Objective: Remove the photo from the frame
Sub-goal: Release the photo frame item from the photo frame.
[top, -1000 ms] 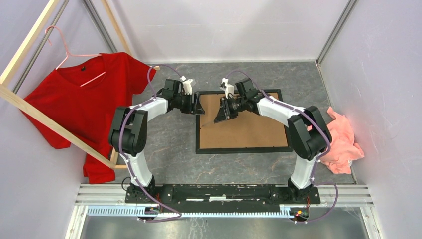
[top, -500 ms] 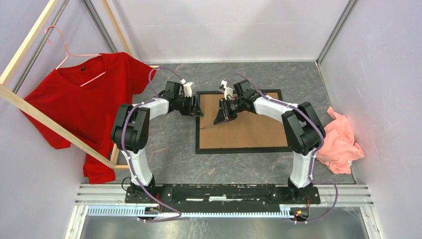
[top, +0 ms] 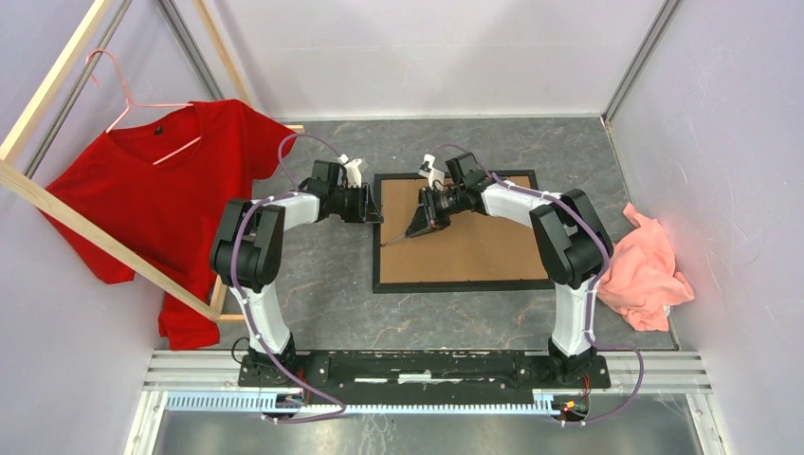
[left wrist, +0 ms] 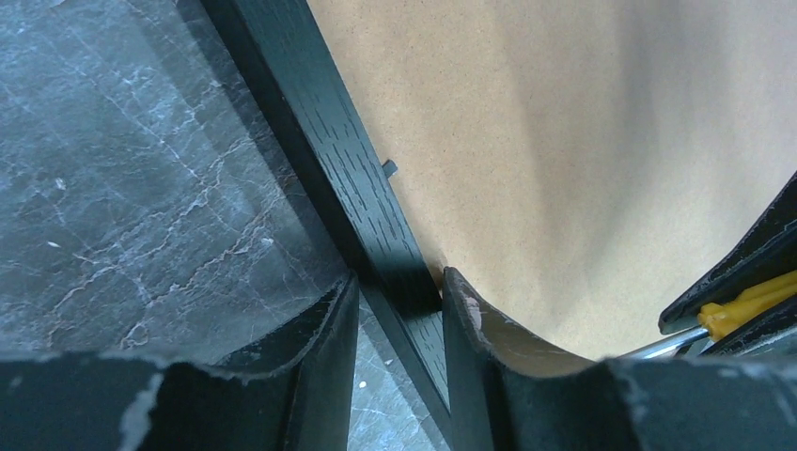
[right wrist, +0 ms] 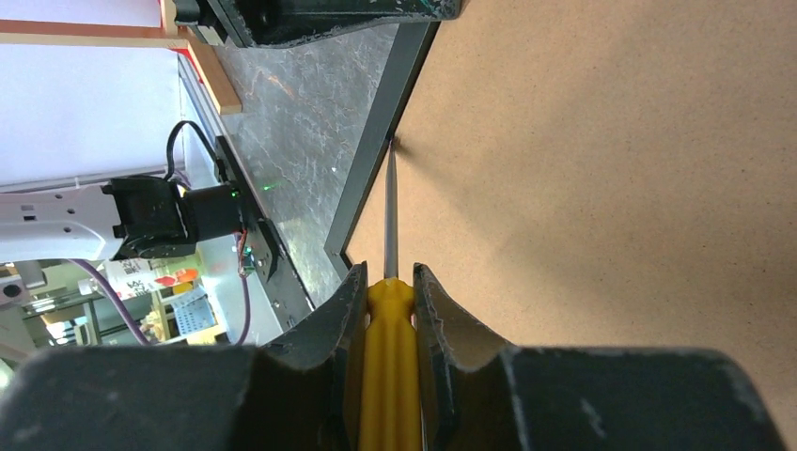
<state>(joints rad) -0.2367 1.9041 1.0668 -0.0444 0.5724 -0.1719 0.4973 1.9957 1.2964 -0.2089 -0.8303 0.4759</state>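
From above: one frame (top: 463, 285) lies flat on the table (top: 322, 284), back upward, its long axis running left to right across in front of me. One brown backing board (top: 474, 248) fills it; the photo is hidden. My two grippers meet at the far-left part: my left gripper (top: 375, 210) on the left rail, my right gripper (top: 417, 226) over the board. One red shirt (top: 161, 209) hangs to the left, and one pink cloth (top: 645, 275) lies to the right.

Left wrist: my fingers (left wrist: 329, 329) straddle the black rail and are closing on its two sides, but I am not yet clamped on the frame.

Right wrist: I am clenched on the yellow handle of one screwdriver (right wrist: 388, 338). Its shaft points away from me, tip at the seam between board and left rail.
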